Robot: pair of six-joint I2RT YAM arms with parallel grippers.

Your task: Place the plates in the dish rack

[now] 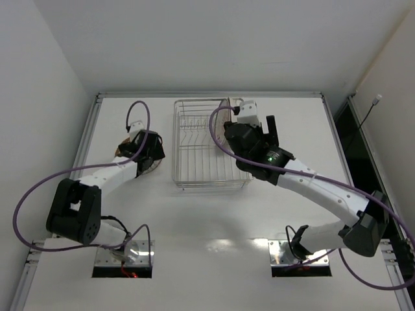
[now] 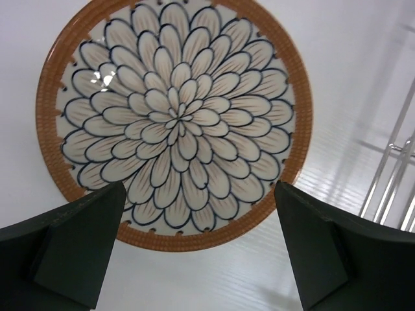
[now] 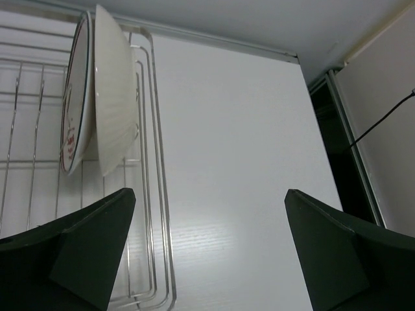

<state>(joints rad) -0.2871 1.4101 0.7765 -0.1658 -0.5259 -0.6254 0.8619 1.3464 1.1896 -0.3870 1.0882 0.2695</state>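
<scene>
On the left of the white table [image 1: 214,220], the left arm reaches out over a patterned plate [image 2: 175,120] that lies flat, face up, just left of the dish rack [image 1: 176,142] and apart from it. The plate has an orange-brown rim and a blue-outlined petal pattern spreading from its centre. The left gripper [image 2: 199,194] hangs above the plate's near edge with its fingers spread wide, one dark finger on each side of the rim; nothing is between them, and whether they touch the plate cannot be told. A few silver wires of the rack show at the right edge of the left wrist view.

The rack stands in the middle of the table's far half. Two plates stand on edge in its far right corner, close beside each other. The left one is a white plate [image 3: 72,116] with a thin dark rim line and red-orange marks on its face. The right one, a ribbed plate [image 3: 115,84], shows its white underside and leans next to the rack's right side wires.

The right gripper [image 3: 211,194] hovers over the rack's right edge, near those two plates, its fingers wide apart and empty.
</scene>
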